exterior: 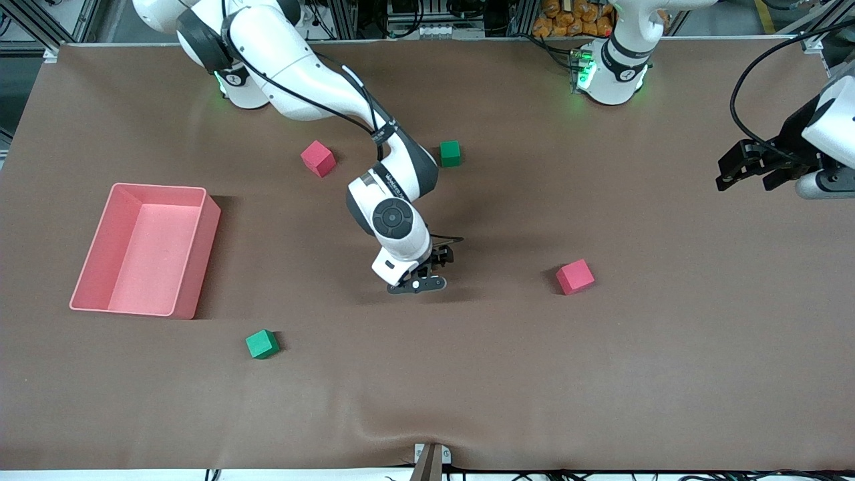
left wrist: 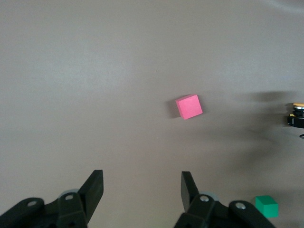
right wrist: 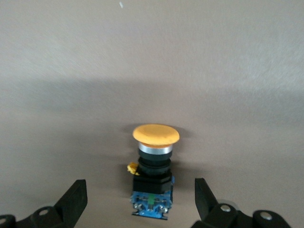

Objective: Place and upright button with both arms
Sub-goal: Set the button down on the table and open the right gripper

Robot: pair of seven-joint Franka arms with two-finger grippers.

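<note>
The button (right wrist: 153, 171) has a round orange cap, a black body and a blue base, and it lies on its side on the brown table. My right gripper (right wrist: 140, 190) is open, with one finger on each side of the button's base and a gap on both sides. In the front view the right gripper (exterior: 431, 270) is low over the middle of the table and hides most of the button. The left wrist view shows the button (left wrist: 297, 114) at its edge. My left gripper (exterior: 745, 179) waits in the air over the left arm's end of the table, open (left wrist: 142, 183) and empty.
A pink bin (exterior: 157, 189) stands toward the right arm's end. One red cube (exterior: 318, 158) and one green cube (exterior: 450, 153) lie nearer the robots' bases. Another red cube (exterior: 575, 276) lies beside the right gripper, and a green cube (exterior: 262, 344) lies nearer the camera.
</note>
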